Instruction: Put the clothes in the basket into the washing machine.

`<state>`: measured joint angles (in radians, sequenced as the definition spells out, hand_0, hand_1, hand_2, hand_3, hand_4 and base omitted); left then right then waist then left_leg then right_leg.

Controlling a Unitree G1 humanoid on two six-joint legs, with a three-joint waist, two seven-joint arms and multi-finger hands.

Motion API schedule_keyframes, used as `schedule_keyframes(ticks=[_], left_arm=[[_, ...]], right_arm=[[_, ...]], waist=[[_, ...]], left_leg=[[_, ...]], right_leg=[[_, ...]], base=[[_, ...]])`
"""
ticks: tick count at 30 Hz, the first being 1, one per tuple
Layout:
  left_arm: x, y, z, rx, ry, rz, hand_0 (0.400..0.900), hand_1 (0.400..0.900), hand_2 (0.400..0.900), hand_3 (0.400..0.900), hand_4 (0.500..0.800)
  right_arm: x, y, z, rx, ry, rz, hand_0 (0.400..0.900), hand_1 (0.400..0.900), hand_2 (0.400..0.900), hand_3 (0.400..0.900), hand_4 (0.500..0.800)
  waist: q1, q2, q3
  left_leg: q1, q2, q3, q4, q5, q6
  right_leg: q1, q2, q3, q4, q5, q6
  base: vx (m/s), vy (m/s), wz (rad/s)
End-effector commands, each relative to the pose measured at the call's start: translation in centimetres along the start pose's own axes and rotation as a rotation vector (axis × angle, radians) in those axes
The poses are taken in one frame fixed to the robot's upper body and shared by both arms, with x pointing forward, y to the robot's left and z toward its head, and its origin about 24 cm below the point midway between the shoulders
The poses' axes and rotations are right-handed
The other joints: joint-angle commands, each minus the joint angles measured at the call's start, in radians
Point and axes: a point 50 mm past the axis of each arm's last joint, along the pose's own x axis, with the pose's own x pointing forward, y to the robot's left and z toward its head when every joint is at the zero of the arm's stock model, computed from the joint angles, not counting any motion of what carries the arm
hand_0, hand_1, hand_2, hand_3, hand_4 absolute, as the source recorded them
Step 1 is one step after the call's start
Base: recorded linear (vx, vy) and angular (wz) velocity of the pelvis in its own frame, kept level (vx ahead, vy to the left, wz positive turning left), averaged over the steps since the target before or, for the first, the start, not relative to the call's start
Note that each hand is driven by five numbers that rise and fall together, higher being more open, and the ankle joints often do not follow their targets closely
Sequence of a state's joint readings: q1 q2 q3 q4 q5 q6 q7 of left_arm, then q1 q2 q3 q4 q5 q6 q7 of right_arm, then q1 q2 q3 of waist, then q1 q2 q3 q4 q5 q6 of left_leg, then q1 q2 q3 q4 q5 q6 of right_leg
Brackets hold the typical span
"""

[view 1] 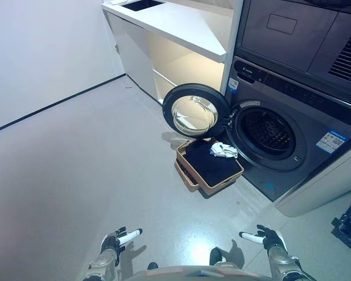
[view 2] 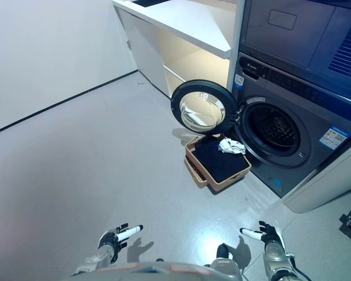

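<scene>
A tan basket point(view 1: 190, 171) sits on the floor just in front of the washing machine point(view 1: 292, 111). Dark clothes point(view 1: 210, 163) fill it, and a white garment point(view 1: 224, 150) lies at its far corner near the drum. The machine's round door point(view 1: 195, 110) stands swung open to the left, and the drum opening point(view 1: 270, 133) shows dark. My left hand point(view 1: 115, 240) hangs low at the bottom left, fingers straight. My right hand point(view 1: 265, 237) hangs at the bottom right, also with fingers extended. Both are far from the basket and hold nothing.
A white counter point(view 1: 175, 23) with an open lit shelf below it stands left of the machine. A second appliance point(view 1: 304, 35) is stacked above the washer. A white wall point(view 1: 41, 52) runs along the left, with grey floor point(view 1: 76, 170) between me and the basket.
</scene>
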<state>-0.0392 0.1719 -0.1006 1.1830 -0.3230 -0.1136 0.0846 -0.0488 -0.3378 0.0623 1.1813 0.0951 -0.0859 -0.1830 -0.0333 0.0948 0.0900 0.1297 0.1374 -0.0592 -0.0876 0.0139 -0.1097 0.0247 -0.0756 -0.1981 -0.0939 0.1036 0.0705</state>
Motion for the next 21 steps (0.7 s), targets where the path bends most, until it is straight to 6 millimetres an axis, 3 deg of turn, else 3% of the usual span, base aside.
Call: schedule_keyframes(ticks=[1,21], left_arm=[[0.7,1.8,4.15,-0.007,-0.137,0.061,0.9,0.9,0.9,0.9,0.8],[0.66,2.31,3.7,-0.028,-0.117,0.103,0.9,0.9,0.9,0.9,0.8]], right_arm=[[0.55,0.79,4.02,-0.013,-0.129,0.001,0.9,0.9,0.9,0.9,0.8],[0.54,0.73,3.86,-0.005,-0.123,-0.013,0.9,0.9,0.9,0.9,0.8]], waist=[[-0.003,-0.094,0.021],[0.0,-0.095,0.021]], left_leg=[[0.075,-0.071,0.02,0.0,-0.083,0.051],[0.075,-0.074,0.018,0.0,-0.082,0.052]], right_leg=[[0.031,-0.049,0.044,0.007,0.019,0.049],[0.034,-0.048,0.044,0.007,0.017,0.05]], base=[[0.0,0.0,0.0],[0.0,0.0,0.0]])
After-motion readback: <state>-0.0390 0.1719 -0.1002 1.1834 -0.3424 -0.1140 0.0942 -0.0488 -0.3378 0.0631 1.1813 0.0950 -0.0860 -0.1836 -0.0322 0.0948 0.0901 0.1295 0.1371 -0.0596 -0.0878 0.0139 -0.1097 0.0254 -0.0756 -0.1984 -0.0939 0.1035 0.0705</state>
